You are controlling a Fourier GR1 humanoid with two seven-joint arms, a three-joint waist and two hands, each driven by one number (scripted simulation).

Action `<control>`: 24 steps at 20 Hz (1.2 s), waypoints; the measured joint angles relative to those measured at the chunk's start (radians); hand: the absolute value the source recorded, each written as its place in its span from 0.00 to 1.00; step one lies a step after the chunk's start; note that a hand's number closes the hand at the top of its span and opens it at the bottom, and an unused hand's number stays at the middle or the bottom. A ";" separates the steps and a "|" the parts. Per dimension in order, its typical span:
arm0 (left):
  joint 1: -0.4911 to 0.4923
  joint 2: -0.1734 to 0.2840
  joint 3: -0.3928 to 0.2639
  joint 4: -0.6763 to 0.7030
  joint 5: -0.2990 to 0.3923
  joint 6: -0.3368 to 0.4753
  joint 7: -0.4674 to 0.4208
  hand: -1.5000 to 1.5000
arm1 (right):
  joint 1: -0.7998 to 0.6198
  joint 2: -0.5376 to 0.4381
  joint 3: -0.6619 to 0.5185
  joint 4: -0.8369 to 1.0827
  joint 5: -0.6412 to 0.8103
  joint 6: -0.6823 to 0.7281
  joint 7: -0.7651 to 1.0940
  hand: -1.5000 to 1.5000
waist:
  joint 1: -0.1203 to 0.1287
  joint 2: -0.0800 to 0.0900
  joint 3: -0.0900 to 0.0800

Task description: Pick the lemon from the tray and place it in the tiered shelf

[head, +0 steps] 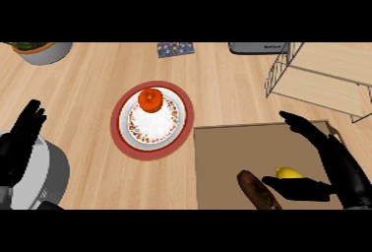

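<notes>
A yellow lemon lies on the brown tray at the lower right. My right hand hangs over the tray, open, with its fingers stretched up and its thumb reaching just below the lemon, partly hiding it. The tiered shelf, a wire frame with pale wooden boards, stands at the upper right beyond the tray. At the left edge my left hand rests open, fingers up.
A dark brown oval object lies on the tray left of the lemon. A patterned plate with a red tomato sits on a red mat mid-counter. A grey bowl and a patterned cloth are at the back.
</notes>
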 measured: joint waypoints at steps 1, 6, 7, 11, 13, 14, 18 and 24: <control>-0.004 0.000 0.001 0.004 0.000 -0.004 0.000 0.50 | -0.013 -0.034 -0.002 -0.021 0.016 0.022 0.046 0.00 | 0.000 0.001 0.000; -0.010 -0.009 -0.004 -0.007 -0.008 -0.007 0.006 0.50 | -0.057 -0.182 0.015 -0.103 0.026 0.183 0.241 0.00 | 0.011 0.003 -0.001; -0.014 -0.011 -0.008 -0.011 -0.012 -0.005 0.013 0.50 | -0.066 -0.205 0.026 -0.109 0.014 0.225 0.267 0.00 | 0.015 0.005 -0.001; -0.030 -0.013 -0.008 -0.008 -0.018 -0.010 0.022 0.50 | -0.102 -0.297 0.074 -0.127 -0.056 0.404 0.342 0.00 | 0.029 0.010 -0.002; -0.037 -0.016 -0.009 -0.004 -0.021 -0.014 0.024 0.50 | -0.127 -0.326 0.094 -0.122 -0.088 0.473 0.367 0.00 | 0.035 0.012 -0.001; -0.036 -0.019 -0.009 -0.005 -0.024 -0.014 0.021 0.50 | -0.141 -0.336 0.102 -0.120 -0.103 0.500 0.374 0.00 | 0.038 0.012 0.000; -0.048 -0.023 -0.004 0.009 -0.028 -0.024 0.026 0.50 | -0.194 -0.363 0.140 -0.107 -0.132 0.581 0.384 0.00 | 0.039 0.012 0.000; -0.063 -0.045 -0.003 0.016 -0.042 -0.020 0.047 0.50 | -0.242 -0.364 0.176 -0.031 -0.135 0.649 0.361 0.00 | 0.036 0.011 0.001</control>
